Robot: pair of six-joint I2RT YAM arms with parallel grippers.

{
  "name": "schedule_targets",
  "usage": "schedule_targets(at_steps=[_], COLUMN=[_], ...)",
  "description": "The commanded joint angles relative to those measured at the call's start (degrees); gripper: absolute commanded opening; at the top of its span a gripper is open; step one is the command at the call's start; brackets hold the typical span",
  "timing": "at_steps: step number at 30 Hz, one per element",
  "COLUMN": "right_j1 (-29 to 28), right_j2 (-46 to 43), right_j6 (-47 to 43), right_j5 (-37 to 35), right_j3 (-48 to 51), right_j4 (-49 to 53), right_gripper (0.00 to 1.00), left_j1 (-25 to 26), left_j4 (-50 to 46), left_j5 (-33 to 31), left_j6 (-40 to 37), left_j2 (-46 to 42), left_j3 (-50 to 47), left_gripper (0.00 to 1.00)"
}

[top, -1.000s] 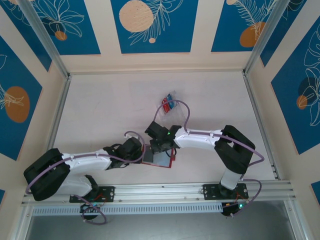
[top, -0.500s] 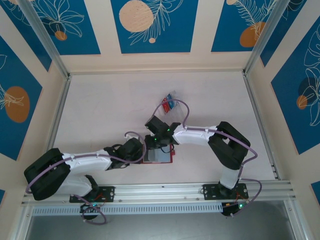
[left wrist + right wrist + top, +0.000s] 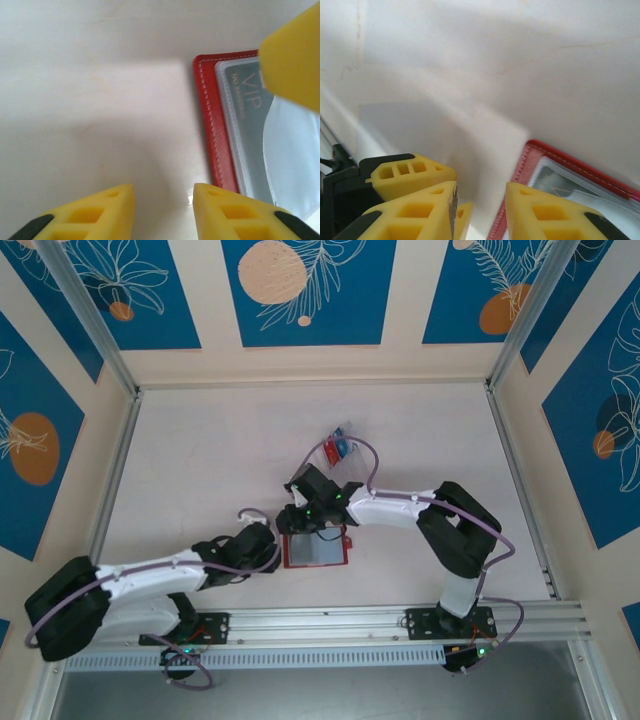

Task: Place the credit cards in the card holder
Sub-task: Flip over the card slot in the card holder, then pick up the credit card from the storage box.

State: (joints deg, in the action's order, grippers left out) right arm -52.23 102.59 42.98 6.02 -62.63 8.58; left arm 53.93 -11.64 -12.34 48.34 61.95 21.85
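Small red rectangular card holder [image 3: 315,551] is laid open on the white table [image 3: 200,460], near side, about centre — grey-blue inside up. One grey card marked VIP [image 3: 244,95] is seen under a clear sleeve by the holder's left edge, so at least one card is judged done. The small stack of red and blue credit cards [image 3: 338,447] is left farther back, well apart from the holder — count cannot be told. Left gripper [image 3: 162,192] is held just left of the holder, jaws apart, nothing between them. Right gripper [image 3: 481,190] is held at the holder's far-left corner, jaws apart too, empty. Left to do: remaining cards to be fetched and slotted.
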Motion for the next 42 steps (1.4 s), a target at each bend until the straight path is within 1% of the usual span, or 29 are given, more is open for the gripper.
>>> schedule_targets(at_steps=[1, 4, 6, 9, 11, 14, 18, 20, 22, 25, 29, 33, 36, 38, 42], right_j1=[0.33, 0.47, 0.70, 1.24, 1.88, 3.24, 5.08, 6.68, 8.49, 12.09, 17.42, 21.34, 23.35, 24.00, 24.99], right_j2=[-0.86, -2.97, -5.17, -8.21, -10.43, -14.72, -20.41, -22.73, -24.69, -25.81, -22.47, -15.06, -9.52, -6.19, -0.17], right_j6=[-1.41, -3.08, -3.93, -4.56, -4.27, -3.39, -3.54, -4.17, -4.96, -7.06, -11.02, -14.74, -16.97, -18.56, -21.54], right_j5=[3.21, 1.19, -2.15, -6.64, -8.09, -9.30, -12.31, -14.20, -16.90, -21.67, -25.62, -29.09, -29.66, -28.72, -29.49], right_j3=[-3.52, -4.82, -4.36, -2.34, 0.49, 5.77, 10.33, 10.94, 10.50, 7.46, -0.32, -10.19, -17.15, -21.12, -28.34], right_j4=[-0.23, 2.20, 4.46, 7.85, 8.25, 7.52, 9.20, 11.19, 13.88, 18.12, 22.30, 25.55, 26.71, 27.19, 29.03], right_gripper=[0.34, 0.34, 0.34, 0.33, 0.30, 0.28, 0.30, 0.32, 0.37, 0.42, 0.43, 0.43, 0.42, 0.41, 0.40], left_j1=[0.56, 0.56, 0.56, 0.56, 0.56, 0.56, 0.95, 1.17, 1.26, 1.42, 1.44, 1.77, 2.09, 2.24, 2.49], left_j4=[-9.59, -13.15, -14.67, -14.84, -13.68, -10.56, -5.97, -4.21, -2.74, -0.48, 1.98, 3.92, 4.37, 4.53, 5.12], left_j5=[-3.44, -3.60, -3.09, -1.71, -0.73, 0.57, 2.98, 3.33, 3.46, 3.31, 3.28, 3.64, 3.68, 3.64, 3.55], left_j6=[0.71, 0.41, -0.33, -2.13, -3.43, -5.01, -7.06, -7.53, -7.80, -7.82, -7.14, -6.35, -5.98, -5.79, -5.29], left_j2=[-5.34, -10.12, -12.48, -13.45, -12.62, -8.52, 0.25, 4.34, 7.81, 12.22, 16.51, 18.33, 18.73, 18.73, 18.38], left_j3=[0.12, 0.13, 0.51, 1.79, 2.80, 4.98, 9.29, 11.11, 12.58, 13.54, 13.27, 11.92, 11.18, 10.72, 9.68], left_gripper=[0.39, 0.43, 0.46, 0.50, 0.51, 0.53, 0.53, 0.53, 0.53, 0.52, 0.51, 0.48, 0.47, 0.46, 0.45])
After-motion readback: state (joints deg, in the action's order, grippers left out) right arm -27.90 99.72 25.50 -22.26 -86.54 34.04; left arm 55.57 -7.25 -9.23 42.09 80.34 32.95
